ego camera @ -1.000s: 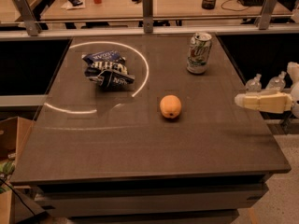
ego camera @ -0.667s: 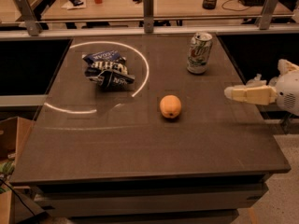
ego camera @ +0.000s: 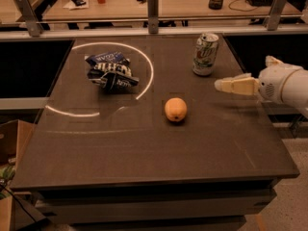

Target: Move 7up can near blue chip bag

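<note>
The 7up can (ego camera: 205,54) stands upright near the far right part of the dark table (ego camera: 144,153). Its body is white with green marking and its top is silver; the side looks a little dented. The blue chip bag (ego camera: 111,71) lies crumpled on the far left part, dark blue with white letters, well apart from the can. A round orange fruit (ego camera: 175,109) rests between them, closer to the front. The gripper (ego camera: 232,85) comes in from the right edge, pale and pointing left, in front and to the right of the can and not touching it. Its fingers are apart.
</note>
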`<state>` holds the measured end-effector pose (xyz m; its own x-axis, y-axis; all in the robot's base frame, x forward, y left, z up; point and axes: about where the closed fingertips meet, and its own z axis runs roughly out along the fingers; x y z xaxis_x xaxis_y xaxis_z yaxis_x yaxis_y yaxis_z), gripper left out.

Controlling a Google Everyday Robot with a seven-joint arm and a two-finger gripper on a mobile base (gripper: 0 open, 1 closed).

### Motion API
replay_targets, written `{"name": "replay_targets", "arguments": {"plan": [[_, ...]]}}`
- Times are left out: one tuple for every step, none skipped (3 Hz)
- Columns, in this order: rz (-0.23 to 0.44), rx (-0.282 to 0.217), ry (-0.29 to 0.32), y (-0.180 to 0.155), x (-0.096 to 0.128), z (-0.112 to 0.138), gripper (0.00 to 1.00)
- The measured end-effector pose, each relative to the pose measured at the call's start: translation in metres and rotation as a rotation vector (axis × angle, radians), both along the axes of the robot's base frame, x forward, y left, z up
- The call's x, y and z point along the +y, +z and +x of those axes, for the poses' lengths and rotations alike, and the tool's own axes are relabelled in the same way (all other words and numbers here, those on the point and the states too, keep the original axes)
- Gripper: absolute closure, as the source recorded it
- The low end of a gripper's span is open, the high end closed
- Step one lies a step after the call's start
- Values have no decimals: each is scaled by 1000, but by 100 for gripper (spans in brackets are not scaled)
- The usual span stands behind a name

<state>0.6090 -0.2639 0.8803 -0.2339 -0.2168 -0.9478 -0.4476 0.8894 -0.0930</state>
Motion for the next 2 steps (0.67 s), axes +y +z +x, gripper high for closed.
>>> {"name": "replay_targets", "arguments": {"plan": [[9, 9, -1, -15, 10, 28, 0], [2, 14, 16, -25, 23, 55, 0]]}}
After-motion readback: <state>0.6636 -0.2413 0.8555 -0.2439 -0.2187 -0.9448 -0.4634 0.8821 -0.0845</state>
